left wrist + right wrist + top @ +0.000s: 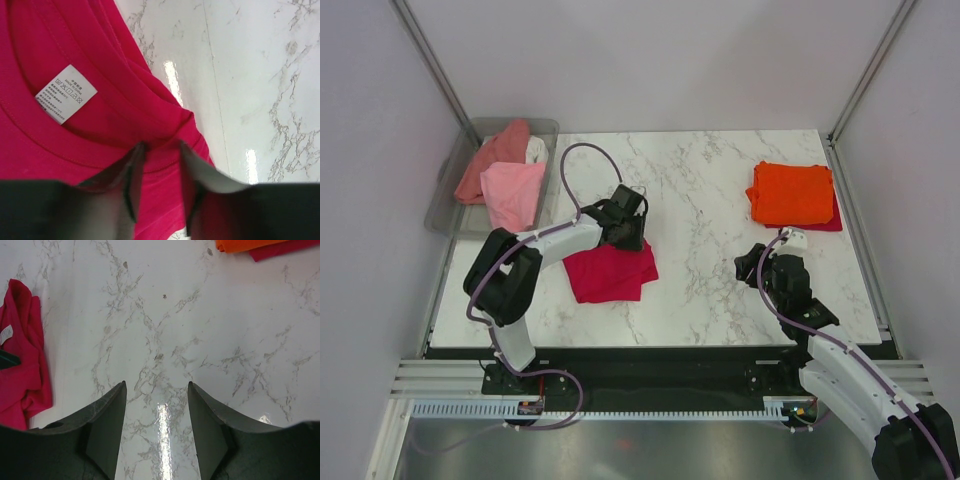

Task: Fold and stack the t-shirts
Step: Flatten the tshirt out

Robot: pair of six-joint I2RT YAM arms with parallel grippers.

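Crimson cotton t-shirt (610, 272): it lies roughly folded on the near-left of the white marble table (700, 200). Its collar faces the far side and the white care label (66, 93) shows.
Left gripper (160, 147): it is down on the shirt's far edge, with the jaws close together astride the collar rib. You cannot tell whether the cloth is actually pinched.
Right gripper (156, 385): the jaws are apart over bare marble at the near right. It holds nothing and sits well apart from the crimson shirt.
Stack: a folded bright orange t-shirt (790, 192) sits at the far right, on top of a red one.
Clear grey plastic bin (445, 200): at the far left, holding pink, salmon and white tees.
Risk, thin bite: if you lift now with only the rib's edge caught, expect it to slip out.
Risk, layers: the collar is doubled here. Catch a single layer and the fold will open as you raise it.
Risk, one hand: with your right arm this far off, a left-only pull would likely drag and bunch the shirt instead of folding it.
Risk, skew: a grip off-centre at the neck could swing the hem round and leave a crooked fold.
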